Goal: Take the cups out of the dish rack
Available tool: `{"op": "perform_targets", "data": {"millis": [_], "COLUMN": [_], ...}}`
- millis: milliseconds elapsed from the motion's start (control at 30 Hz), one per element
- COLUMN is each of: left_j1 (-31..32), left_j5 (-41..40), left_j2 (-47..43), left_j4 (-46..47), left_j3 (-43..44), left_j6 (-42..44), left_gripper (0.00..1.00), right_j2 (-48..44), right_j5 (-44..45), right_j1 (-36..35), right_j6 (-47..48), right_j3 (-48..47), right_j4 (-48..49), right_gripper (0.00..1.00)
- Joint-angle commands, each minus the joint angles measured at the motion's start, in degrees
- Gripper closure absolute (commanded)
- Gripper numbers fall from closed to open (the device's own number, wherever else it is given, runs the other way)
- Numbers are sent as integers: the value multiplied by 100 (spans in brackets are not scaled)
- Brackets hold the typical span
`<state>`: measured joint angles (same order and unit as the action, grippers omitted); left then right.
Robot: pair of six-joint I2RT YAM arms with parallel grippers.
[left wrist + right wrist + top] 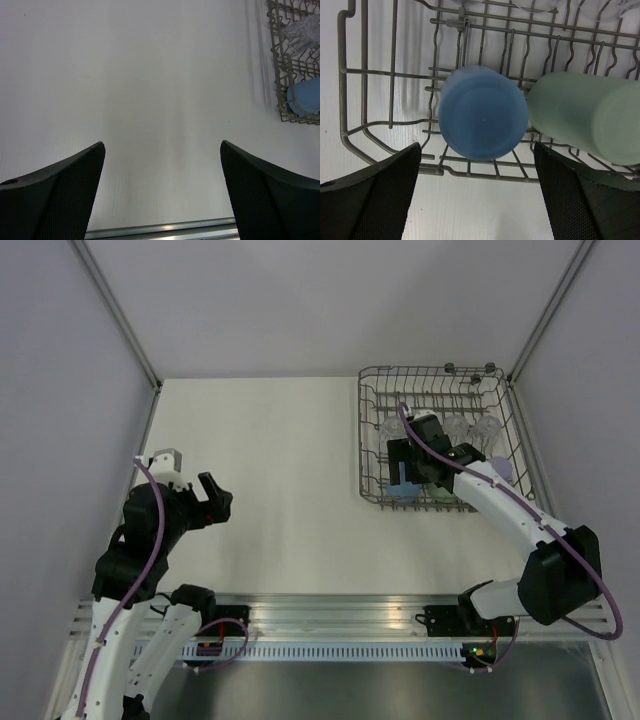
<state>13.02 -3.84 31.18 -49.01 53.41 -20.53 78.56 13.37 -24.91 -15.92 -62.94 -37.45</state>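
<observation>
The grey wire dish rack [372, 410] stands at the back right of the table. In its near left corner a blue cup [483, 112] sits bottom up, with a pale green cup [585, 115] lying tilted beside it on the right. A lavender cup [503, 470] is at the rack's right side, and clear glasses [455, 428] stand in the back row. My right gripper [477, 146] hovers open just above the blue cup [405, 490], one finger on each side, not touching it. My left gripper [215, 498] is open and holds nothing over the bare table at the left.
In the left wrist view the rack's near corner [280, 65] shows at the right edge, with the blue cup [306, 96] and a clear glass [302, 30] inside. A metal rail [340, 612] runs along the table's near edge, and walls close in the back and sides.
</observation>
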Motion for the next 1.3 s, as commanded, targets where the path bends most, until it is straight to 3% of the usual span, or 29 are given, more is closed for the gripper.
{"op": "perform_targets", "data": {"millis": [0, 400, 567, 700, 833, 1267], "left_j1": [26, 26, 26, 26, 26, 26], "left_j5": [146, 181, 199, 190, 182, 357], "left_j2": [2, -50, -94, -103, -112, -86], "left_j4": [340, 419, 445, 454, 463, 463], "left_j3": [-94, -164, -190, -199, -199, -94], "left_j6": [-170, -161, -153, -153, -153, -135], "left_gripper": [0, 0, 0, 0, 0, 0], "right_j2": [176, 599, 643, 643, 485, -253], "right_j5": [113, 96, 52, -18, 34, -53], "right_j1": [-14, 188, 205, 214, 214, 214], "right_j6": [168, 221, 309, 344, 335, 353], "right_j3": [-298, -281, -281, -315, -359, -1089], "right_j4": [457, 730, 792, 696, 546, -104], "right_gripper": [2, 6, 17, 37, 46, 52]}}
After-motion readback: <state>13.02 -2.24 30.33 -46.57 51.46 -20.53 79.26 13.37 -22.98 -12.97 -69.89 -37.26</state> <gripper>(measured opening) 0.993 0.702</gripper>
